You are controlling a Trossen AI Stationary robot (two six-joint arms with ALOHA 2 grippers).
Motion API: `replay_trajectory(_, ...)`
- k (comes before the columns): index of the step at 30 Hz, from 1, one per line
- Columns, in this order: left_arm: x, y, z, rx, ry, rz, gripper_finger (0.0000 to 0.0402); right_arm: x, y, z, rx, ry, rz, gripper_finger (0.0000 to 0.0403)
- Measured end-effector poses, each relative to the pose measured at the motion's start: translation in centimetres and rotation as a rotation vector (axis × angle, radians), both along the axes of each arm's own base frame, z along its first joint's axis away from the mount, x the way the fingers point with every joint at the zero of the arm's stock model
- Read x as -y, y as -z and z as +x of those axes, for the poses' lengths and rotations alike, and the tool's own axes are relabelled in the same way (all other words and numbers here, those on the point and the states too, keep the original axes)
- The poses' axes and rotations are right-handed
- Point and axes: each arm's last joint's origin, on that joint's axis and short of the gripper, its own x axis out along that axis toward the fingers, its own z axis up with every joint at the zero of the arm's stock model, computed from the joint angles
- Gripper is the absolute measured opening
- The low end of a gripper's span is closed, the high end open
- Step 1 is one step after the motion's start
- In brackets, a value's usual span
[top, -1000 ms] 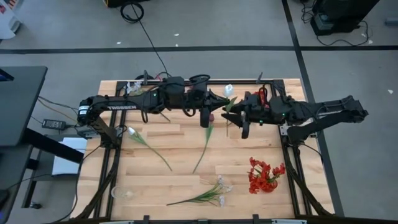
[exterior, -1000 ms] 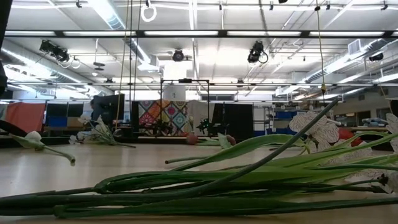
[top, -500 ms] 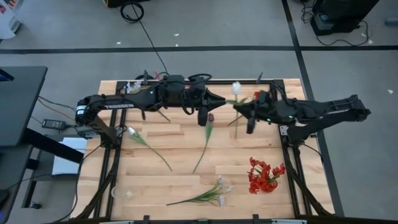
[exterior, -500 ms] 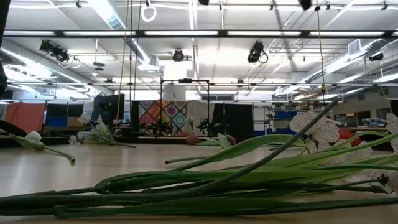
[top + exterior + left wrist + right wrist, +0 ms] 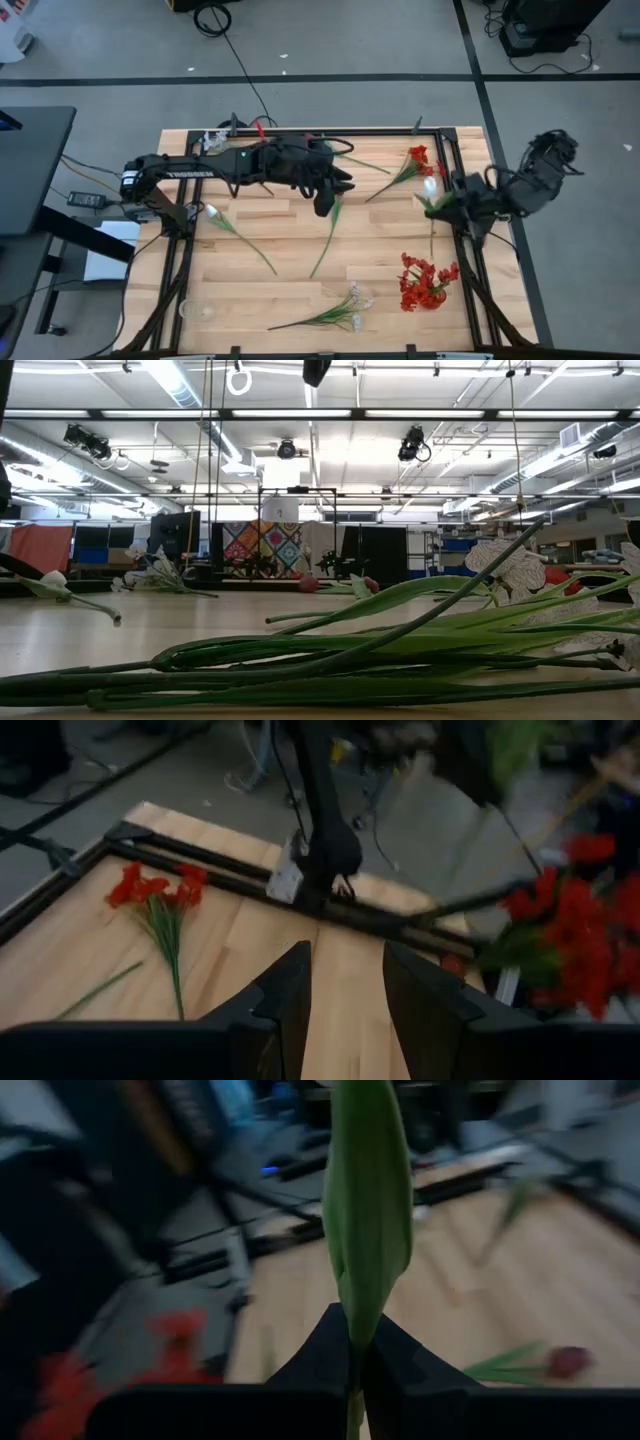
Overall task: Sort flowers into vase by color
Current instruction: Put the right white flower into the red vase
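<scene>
Right gripper [image 5: 447,200] is clamped on the green stem of the white tulip [image 5: 429,186], its fingers [image 5: 318,1348] pinched flat against the leaf with no gap showing, out at the right edge of the table [image 5: 250,290]. Just beyond the tulip toward the table's back lies a red stem [image 5: 415,160]; nearer the front, below the tulip, a red bunch [image 5: 425,283] stands upright in a vase. Another vase shows at the table's front left, so my guess is the carry should stay level and slow, stem kept vertical, grip unloosened until a target is clear. Left gripper [image 5: 347,990], well away toward the table's middle, hangs parted and holding nothing above a maroon tulip [image 5: 330,225]
</scene>
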Motion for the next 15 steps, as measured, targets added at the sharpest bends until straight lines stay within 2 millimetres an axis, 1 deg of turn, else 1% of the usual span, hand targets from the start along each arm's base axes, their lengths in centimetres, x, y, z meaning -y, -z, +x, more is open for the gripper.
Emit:
replay_trajectory(2, 0.4, 0.0, 0.0, 0.004, -0.03, -0.013, 0.0132, -0.9, 0.4, -0.4, -0.002, -0.067, -0.012, 0.0015)
replay_trajectory(4, 0.9, -0.1, 0.1, 0.01, -0.053, -0.029, 0.0132, -1.9, 1.6, -0.7, -0.018, -0.11, -0.038, 0.0015)
replay_trajectory(8, 1.8, -0.1, 0.1, 0.013, -0.084, -0.065, 0.0132, -3.7, 4.4, -1.5, -0.025, -0.139, -0.057, 0.0014)
replay_trajectory(12, 2.5, -0.1, 0.1, 0.024, -0.135, -0.085, 0.0133, -4.7, 5.4, -2.5, 0.055, -0.153, -0.033, 0.0014)
replay_trajectory(15, 2.8, -0.3, 0.1, 0.042, -0.159, -0.099, 0.0133, -5.1, 5.6, -3.2, 0.088, -0.155, -0.023, 0.0014)
